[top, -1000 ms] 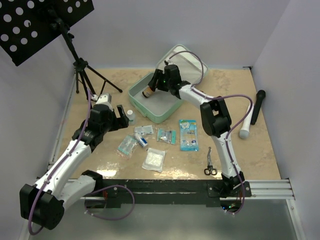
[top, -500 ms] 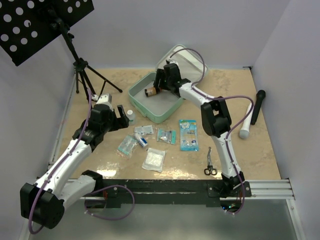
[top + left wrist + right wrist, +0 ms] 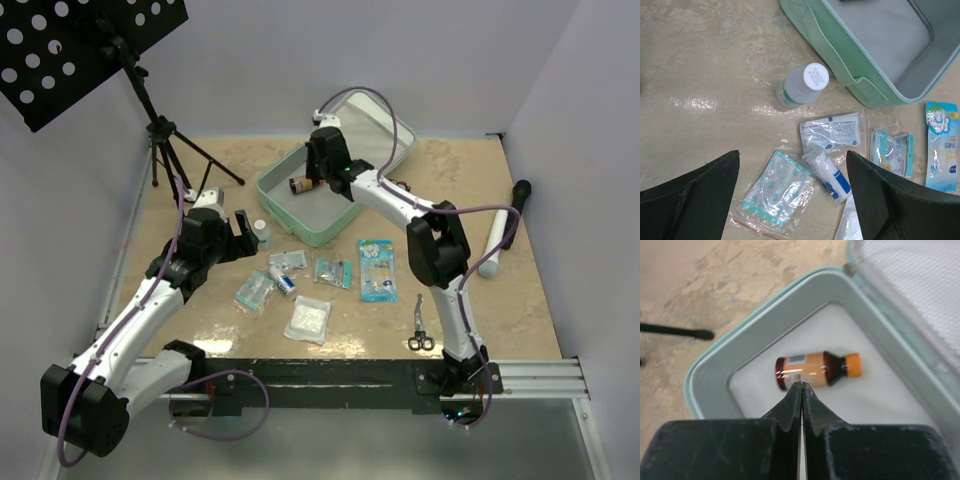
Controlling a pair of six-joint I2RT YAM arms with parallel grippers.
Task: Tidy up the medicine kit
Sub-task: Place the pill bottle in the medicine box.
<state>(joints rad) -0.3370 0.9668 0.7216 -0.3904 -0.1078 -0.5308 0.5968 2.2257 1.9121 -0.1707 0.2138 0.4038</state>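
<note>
The mint-green medicine kit (image 3: pixel 322 234) lies open at the table's back, its lid (image 3: pixel 372 122) tilted up behind. A brown bottle with an orange cap (image 3: pixel 815 370) lies on its side on the pale lining. My right gripper (image 3: pixel 802 386) hangs above that bottle, shut with nothing in it; the top view shows it (image 3: pixel 318 168) over the tray. My left gripper (image 3: pixel 792 180) stands open over a teal-edged clear packet (image 3: pixel 774 186) and a white roll with a blue band (image 3: pixel 830 172). A small white-capped bottle (image 3: pixel 802 86) stands beside the kit (image 3: pixel 860 80).
Several sealed packets (image 3: pixel 332 270) and a blue pouch (image 3: pixel 377 268) lie in front of the kit. Small scissors (image 3: pixel 418 326) lie near the right arm's base. A microphone (image 3: pixel 500 240) rests at right, a tripod music stand (image 3: pixel 160 135) at back left.
My right gripper let go of the brown bottle, which now lies in the kit. It then drew back upward and shut. The left arm has not moved.
</note>
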